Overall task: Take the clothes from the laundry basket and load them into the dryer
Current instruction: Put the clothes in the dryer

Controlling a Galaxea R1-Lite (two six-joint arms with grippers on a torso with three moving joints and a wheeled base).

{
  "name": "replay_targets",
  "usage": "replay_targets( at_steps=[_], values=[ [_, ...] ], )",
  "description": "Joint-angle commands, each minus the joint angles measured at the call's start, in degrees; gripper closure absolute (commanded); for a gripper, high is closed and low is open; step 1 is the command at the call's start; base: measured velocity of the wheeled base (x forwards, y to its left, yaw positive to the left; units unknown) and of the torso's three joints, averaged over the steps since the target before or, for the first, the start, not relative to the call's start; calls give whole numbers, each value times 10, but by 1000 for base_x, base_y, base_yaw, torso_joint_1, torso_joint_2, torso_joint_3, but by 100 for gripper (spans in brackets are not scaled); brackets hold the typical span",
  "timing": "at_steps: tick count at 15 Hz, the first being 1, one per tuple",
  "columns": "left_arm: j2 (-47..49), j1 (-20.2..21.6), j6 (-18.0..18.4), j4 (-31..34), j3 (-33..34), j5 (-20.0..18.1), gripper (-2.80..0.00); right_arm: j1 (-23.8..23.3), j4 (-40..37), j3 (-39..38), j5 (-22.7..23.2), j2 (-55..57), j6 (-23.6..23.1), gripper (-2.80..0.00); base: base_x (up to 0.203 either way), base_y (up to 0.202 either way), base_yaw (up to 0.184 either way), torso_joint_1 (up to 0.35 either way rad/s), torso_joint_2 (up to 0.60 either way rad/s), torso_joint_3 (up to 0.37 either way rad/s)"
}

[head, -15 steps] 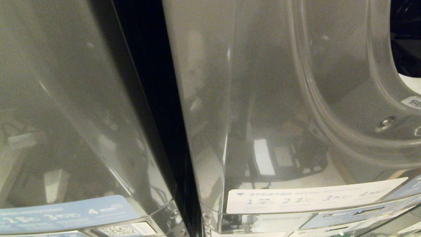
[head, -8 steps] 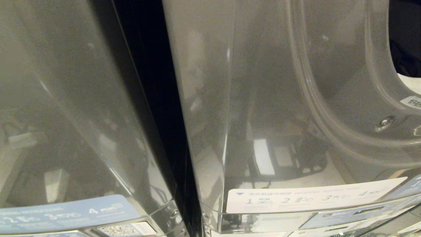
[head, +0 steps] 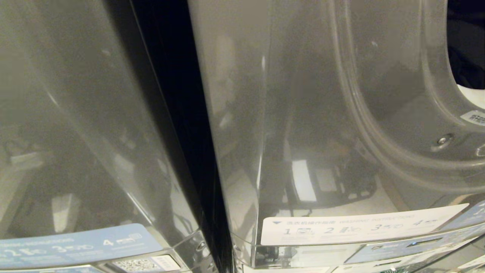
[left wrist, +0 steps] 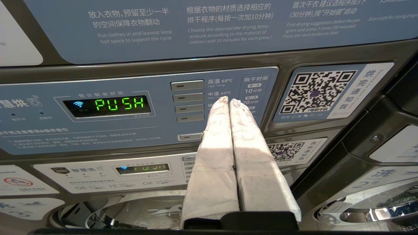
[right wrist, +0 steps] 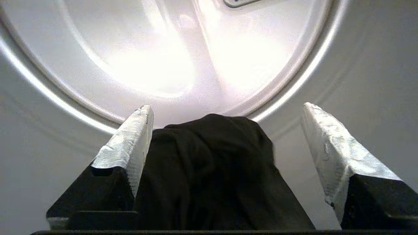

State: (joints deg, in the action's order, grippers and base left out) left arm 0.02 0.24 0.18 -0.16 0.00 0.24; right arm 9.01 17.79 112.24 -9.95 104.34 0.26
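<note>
Spread wide, the right gripper (right wrist: 225,111) faces into the dryer drum (right wrist: 156,52), its two taped fingers (right wrist: 130,143) standing far apart. Between them lies a bundle of black clothing (right wrist: 209,169); it presses against one finger and leaves a clear gap to the other, so the jaws do not clamp it. Beyond the cloth the drum's bright round rim (right wrist: 294,75) curves across the view, and behind that rim the pale inner wall opens up with plenty of free space ahead of the fingertips. From the head camera only the edge of the dryer's door opening (head: 466,57) shows at the far right, dark inside, with a wide grey moulded ring (head: 379,125) around it. Grey glossy front panels fill the rest of that view, split by a narrow black gap (head: 178,125) between two machines, and instruction labels (head: 360,227) run along the lower edge. Away from the drum, the left gripper (left wrist: 227,101) has its fingers pressed together, tips just short of a control panel (left wrist: 130,107) whose green display (left wrist: 119,104) reads PUSH, with a QR sticker (left wrist: 316,91) beside it.
</note>
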Motion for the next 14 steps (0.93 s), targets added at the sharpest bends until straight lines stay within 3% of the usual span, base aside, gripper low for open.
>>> replay_targets(
  at_steps=[1,3,8,11,14],
  values=[
    [0,0,0,0,0,0,0,2,46,1,0,73,-11,-280,0,0,0,0,0,0],
    [0,0,0,0,0,0,0,3,42,1,-2,111,-15,-280,0,0,0,0,0,0],
    [0,0,0,0,0,0,0,2,-104,1,-2,146,-8,-280,0,0,0,0,0,0],
    [0,0,0,-1,0,0,0,1,-100,6,1,137,31,-280,0,0,0,0,0,0],
    [0,0,0,0,0,0,0,1,-5,14,20,113,56,-280,0,0,0,0,0,0]
  ],
)
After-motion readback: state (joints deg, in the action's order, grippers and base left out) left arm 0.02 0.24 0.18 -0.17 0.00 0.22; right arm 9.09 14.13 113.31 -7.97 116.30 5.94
